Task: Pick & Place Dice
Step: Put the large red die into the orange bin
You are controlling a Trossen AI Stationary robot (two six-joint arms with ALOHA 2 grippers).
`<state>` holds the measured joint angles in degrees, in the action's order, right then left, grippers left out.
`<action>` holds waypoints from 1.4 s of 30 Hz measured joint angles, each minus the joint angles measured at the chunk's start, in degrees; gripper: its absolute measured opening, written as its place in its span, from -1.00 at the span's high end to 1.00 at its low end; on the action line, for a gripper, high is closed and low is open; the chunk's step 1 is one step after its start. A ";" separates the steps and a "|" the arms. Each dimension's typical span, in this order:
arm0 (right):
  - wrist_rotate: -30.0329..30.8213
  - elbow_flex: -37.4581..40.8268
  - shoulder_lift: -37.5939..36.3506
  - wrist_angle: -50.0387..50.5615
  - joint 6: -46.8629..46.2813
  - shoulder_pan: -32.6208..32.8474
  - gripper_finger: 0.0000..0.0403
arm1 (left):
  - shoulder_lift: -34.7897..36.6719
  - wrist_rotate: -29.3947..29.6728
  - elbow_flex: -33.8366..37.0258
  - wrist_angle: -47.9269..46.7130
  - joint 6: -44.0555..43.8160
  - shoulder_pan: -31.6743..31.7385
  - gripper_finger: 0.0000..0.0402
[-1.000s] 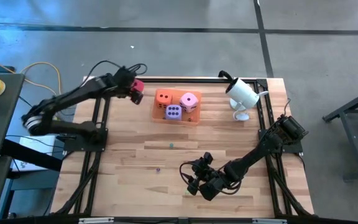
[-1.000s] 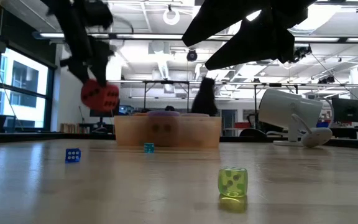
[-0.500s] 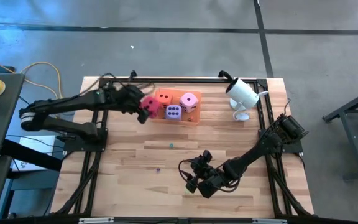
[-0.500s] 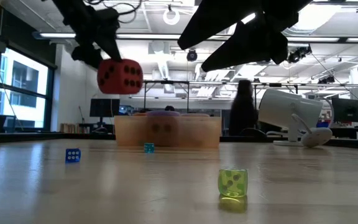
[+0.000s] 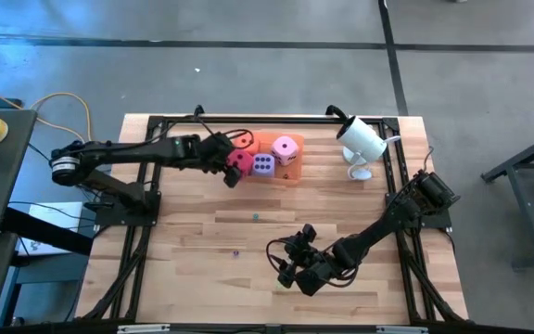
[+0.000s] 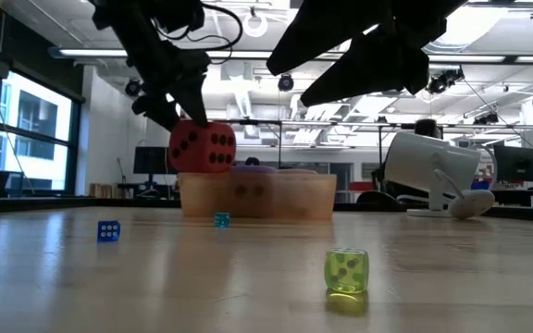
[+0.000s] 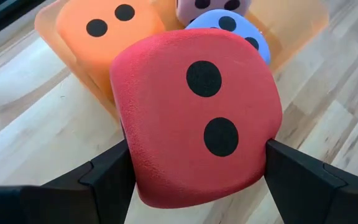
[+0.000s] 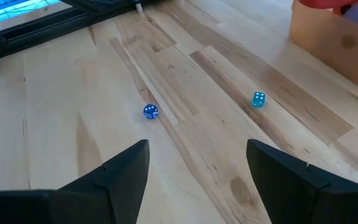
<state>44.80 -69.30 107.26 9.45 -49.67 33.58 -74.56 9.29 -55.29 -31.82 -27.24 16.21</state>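
My left gripper [image 5: 234, 165] is shut on the red die [image 7: 197, 118], which hangs just above the left near corner of the translucent orange tray [image 5: 292, 176]. In the tray sit the orange die [image 7: 104, 37], the purple die [image 5: 263, 165] and the pink die [image 5: 286, 148]. In the low view the red die [image 6: 203, 147] hovers right over the tray's rim [image 6: 257, 196]. My right gripper [image 5: 290, 264] waits open above the table's near middle, nothing between its fingers [image 8: 123, 177]. My left gripper pinches the red die by two opposite side faces [image 7: 129, 155], one finger [image 7: 107, 180] on each side. The fingers slant down from the table's left. The die is lifted clear of the table, slightly tilted, with a two-pip face toward the wrist camera.
Three tiny dice lie on the bare wood: a blue one [image 8: 150, 111], a teal one [image 8: 258, 99] and a yellow-green one [image 6: 346, 271] near the front. A white camera-like device [image 5: 360, 144] stands at the far right. A black frame runs along the table's edges.
My left gripper has carried the red die toward the table's right, from outside the tray's left side to just over its left near corner, sinking a little and turning. The tray has shifted slightly toward the right in the low view.
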 joint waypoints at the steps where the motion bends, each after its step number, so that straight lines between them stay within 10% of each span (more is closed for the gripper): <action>1: 0.00 0.00 0.00 0.00 0.00 0.00 -0.28 | -0.02 -0.03 0.00 0.15 -0.11 0.19 -0.46; 21: 0.00 0.00 0.00 -0.70 0.00 0.00 -0.28 | -2.94 7.36 0.07 5.00 -2.44 0.93 -0.46; 42: 0.00 0.00 0.00 -0.64 0.42 0.00 -0.28 | -5.66 -2.63 0.00 11.22 -4.28 1.03 -0.46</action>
<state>44.80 -69.30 107.26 8.82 -49.25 33.58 -80.23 6.66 -55.29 -20.60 -31.52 17.24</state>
